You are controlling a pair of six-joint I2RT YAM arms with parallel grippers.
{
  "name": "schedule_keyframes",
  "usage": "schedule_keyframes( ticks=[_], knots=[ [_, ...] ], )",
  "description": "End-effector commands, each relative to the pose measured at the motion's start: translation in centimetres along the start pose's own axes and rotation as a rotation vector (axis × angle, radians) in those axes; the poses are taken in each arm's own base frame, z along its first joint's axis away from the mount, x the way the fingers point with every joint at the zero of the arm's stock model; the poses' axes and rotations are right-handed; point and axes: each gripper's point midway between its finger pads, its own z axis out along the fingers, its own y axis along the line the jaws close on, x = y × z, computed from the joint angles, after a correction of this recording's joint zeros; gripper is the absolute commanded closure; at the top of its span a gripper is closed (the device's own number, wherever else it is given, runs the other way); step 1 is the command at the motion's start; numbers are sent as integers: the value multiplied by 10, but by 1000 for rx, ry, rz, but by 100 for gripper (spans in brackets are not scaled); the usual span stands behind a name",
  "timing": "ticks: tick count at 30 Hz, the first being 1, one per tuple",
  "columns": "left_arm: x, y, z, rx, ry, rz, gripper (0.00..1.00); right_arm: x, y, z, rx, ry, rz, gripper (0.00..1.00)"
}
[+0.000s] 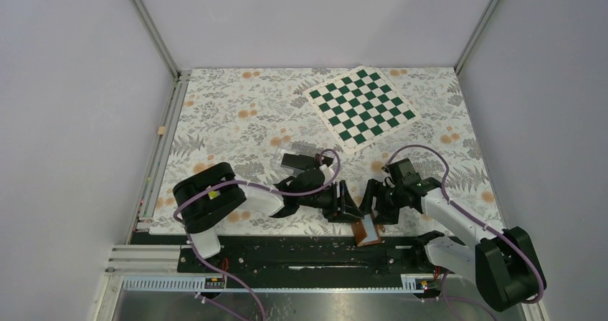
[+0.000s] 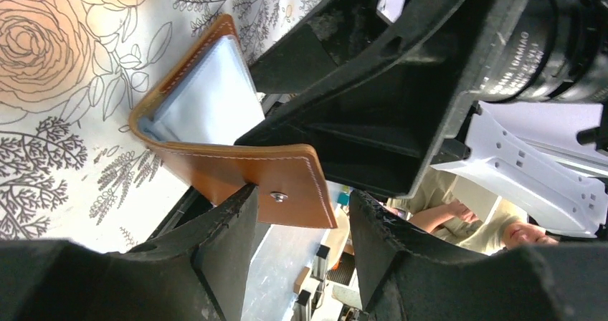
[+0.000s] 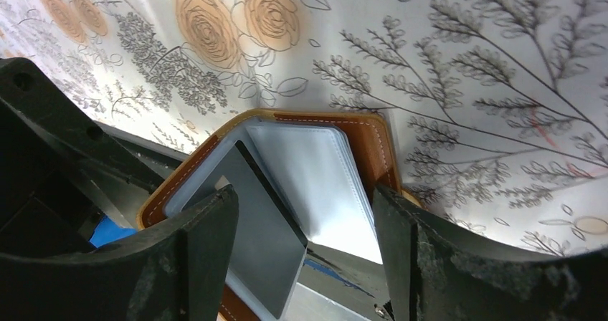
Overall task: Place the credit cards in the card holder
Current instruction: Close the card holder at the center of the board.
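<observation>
Dark credit cards (image 1: 294, 162) are lying well beyond the left gripper (image 2: 302, 199), none of them picked up. Its fingers are standing apart around the snap flap of the card holder (image 2: 208, 167), not visibly pinching it. The right gripper (image 3: 302, 192) is hovering with fingers wide apart, straddling the opened sleeves and carrying nothing. Apparently the holder is opened, and one dark card is already loaded.

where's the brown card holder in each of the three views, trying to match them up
Top external: card holder low centre, at the near edge of the floral tablecloth.
Left wrist: card holder centre-left, open, its brown cover and snap towards the camera.
Right wrist: card holder centre, open, pale sleeves showing.
Shared landmark: the floral tablecloth under it in all three.
</observation>
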Motion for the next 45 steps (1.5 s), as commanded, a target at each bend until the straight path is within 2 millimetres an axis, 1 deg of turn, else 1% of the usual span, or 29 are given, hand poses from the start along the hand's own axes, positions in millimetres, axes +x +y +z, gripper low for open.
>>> schedule_keyframes(
  ticks=[1, 4, 7, 9, 14, 18, 20, 22, 25, 28, 31, 35, 37, 38, 39, 40, 45],
  knots=[
    [-9, -16, 12, 47, -17, 26, 51, 7, -19, -11, 115, -7, 8, 23],
    [-9, -21, 14, 55, -14, 36, 50, 1, -21, -20, 144, -57, -10, 22],
    [-10, -25, 15, 62, -13, 46, 51, 0, -21, -23, 148, -77, 3, 21],
    [-10, -28, 15, 68, -13, 53, 52, 0, -22, -23, 151, -82, 9, 21],
    [-10, -25, 13, 46, -16, 55, 61, 2, -24, -24, 165, -72, 10, 21],
    [-11, -22, 16, 25, -9, 62, 62, -1, -26, -30, 186, -112, 33, 20],
    [-12, -21, 19, 17, -7, 61, 60, -4, -29, -35, 198, -157, 51, 21],
    [-14, -23, 23, 12, -1, 64, 55, -5, -31, -36, 191, -196, 73, 21],
    [-16, -21, 30, 2, 9, 61, 51, 0, -36, -35, 186, -214, 109, 22],
    [-17, -19, 36, -2, 18, 49, 49, 3, -40, -33, 180, -225, 132, 22],
    [-17, -20, 41, 4, 28, 42, 48, 3, -43, -36, 198, -241, 138, 24],
    [-18, -15, 42, -10, 15, 29, 48, 2, -43, -39, 208, -239, 130, 27],
    [-18, -16, 42, 2, 10, 24, 48, 3, -41, -37, 191, -236, 136, 31],
    [-19, -17, 42, 11, 8, 22, 48, 3, -39, -36, 175, -235, 137, 39],
    [-19, -18, 43, 18, 8, 22, 47, 4, -37, -35, 162, -234, 138, 44],
    [-19, -18, 43, 22, 9, 23, 47, 4, -35, -35, 152, -231, 138, 48],
    [-16, -15, 43, 24, 16, 19, 47, 5, -33, -31, 145, -206, 122, 58]
  ],
)
